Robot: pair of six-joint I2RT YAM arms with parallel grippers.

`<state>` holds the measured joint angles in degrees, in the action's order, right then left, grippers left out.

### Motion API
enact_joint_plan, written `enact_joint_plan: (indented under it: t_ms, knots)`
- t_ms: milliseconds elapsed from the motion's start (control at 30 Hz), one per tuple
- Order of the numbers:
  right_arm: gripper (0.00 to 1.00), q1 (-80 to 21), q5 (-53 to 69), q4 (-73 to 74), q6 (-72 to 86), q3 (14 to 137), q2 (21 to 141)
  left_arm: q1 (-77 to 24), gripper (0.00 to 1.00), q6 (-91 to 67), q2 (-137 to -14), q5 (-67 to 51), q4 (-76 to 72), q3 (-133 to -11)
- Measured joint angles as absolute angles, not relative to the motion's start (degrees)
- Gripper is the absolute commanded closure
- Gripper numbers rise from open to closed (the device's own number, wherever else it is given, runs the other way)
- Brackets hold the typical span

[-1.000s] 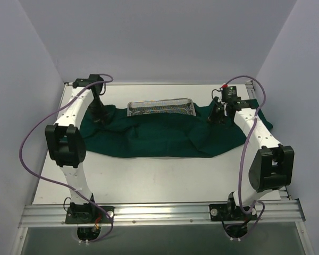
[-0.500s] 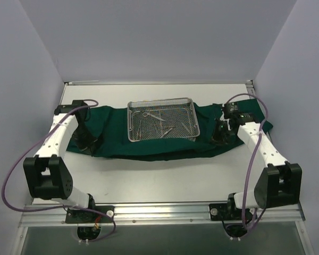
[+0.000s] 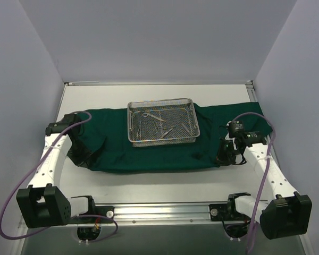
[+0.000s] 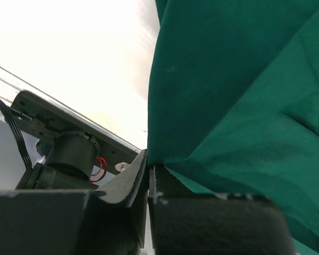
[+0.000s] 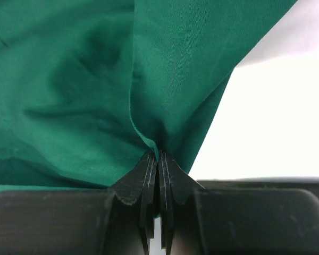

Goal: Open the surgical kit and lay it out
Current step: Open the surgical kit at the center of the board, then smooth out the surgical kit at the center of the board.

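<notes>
Holds dark green cloth wrap (image 3: 149,151) spread open across mid-table | shows wire-mesh tray (image 3: 162,142) uncovered on its far middle | leaves steel instruments (image 3: 154,118) inside tray, seemingly none laid out yet | pinches cloth ends with left gripper (image 4: 149,164) and right gripper (image 5: 158,154), both clenched

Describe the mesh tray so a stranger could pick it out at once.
On the white table a dark green cloth lies spread from side to side. Sitting on its far middle is a rectangular silver wire-mesh tray. It is the only metal basket, holding slim steel instruments.
</notes>
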<state>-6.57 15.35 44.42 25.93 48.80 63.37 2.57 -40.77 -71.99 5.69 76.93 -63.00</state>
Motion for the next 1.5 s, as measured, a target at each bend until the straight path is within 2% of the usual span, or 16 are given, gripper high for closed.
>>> enact_joint_plan:
  t_ms: [33,167,200,267,300,333,367,433,467,600,667,733,933,1100,1300,1500]
  knots:
    - [0.98,-6.6,15.5,45.3,25.9,48.3,63.1,2.6,0.85,-40.8,-71.8,5.7,76.9,-62.3]
    - [0.96,-6.6,15.5,48.7,25.6,47.2,62.7,2.9,0.80,-40.5,-69.8,5.3,76.9,-59.7]
    - [0.91,-6.6,15.6,49.4,25.5,47.2,62.7,3.0,0.79,-40.1,-68.9,4.9,77.0,-59.2]
    - [0.82,-6.6,15.7,50.9,25.3,47.1,62.7,3.1,0.68,-39.3,-67.1,3.9,77.1,-59.0]
    - [0.65,-6.6,15.8,51.7,25.3,47.3,62.8,3.1,0.61,-38.9,-66.5,3.5,77.1,-59.0]
    - [0.59,-6.6,15.9,53.1,25.4,47.9,63.3,3.1,0.56,-38.2,-65.9,3.0,77.2,-59.2]
    - [0.55,-6.6,15.8,54.4,25.0,49.0,64.0,3.1,0.45,-37.6,-65.5,2.6,77.3,-59.5]
    - [0.42,-6.5,15.5,57.0,24.7,53.5,65.8,3.1,0.40,-35.7,-65.3,1.8,77.8,-62.0]
    - [0.39,-6.5,15.2,57.5,24.8,56.7,66.8,3.1,0.40,-35.1,-65.5,1.6,78.1,-64.1]
    - [0.38,-6.5,13.9,54.4,25.5,70.5,70.9,3.1,0.41,-33.1,-68.2,2.6,78.2,-77.4]
    - [0.36,-6.4,12.0,51.3,25.5,75.6,75.0,3.1,0.37,-32.2,-70.8,3.2,77.6,-82.6]
    - [0.33,-6.3,9.1,48.2,25.5,80.0,81.3,3.1,0.31,-31.2,-73.6,3.5,77.4,-85.6]
    - [0.29,-6.4,1.8,38.1,23.9,88.4,104.9,3.1,0.26,-27.3,-86.2,3.6,75.8,-87.1]
    - [0.43,-6.4,-3.4,36.8,22.4,94.5,116.9,3.1,0.26,-23.7,-88.8,3.1,73.0,-86.0]
    - [0.53,-6.9,-9.4,36.7,21.1,102.6,123.4,3.1,0.26,-20.9,-88.7,3.2,71.4,-86.0]
    - [0.55,-6.9,-12.9,36.7,19.2,104.0,126.1,3.1,0.26,-20.1,-88.7,3.1,70.1,-85.9]
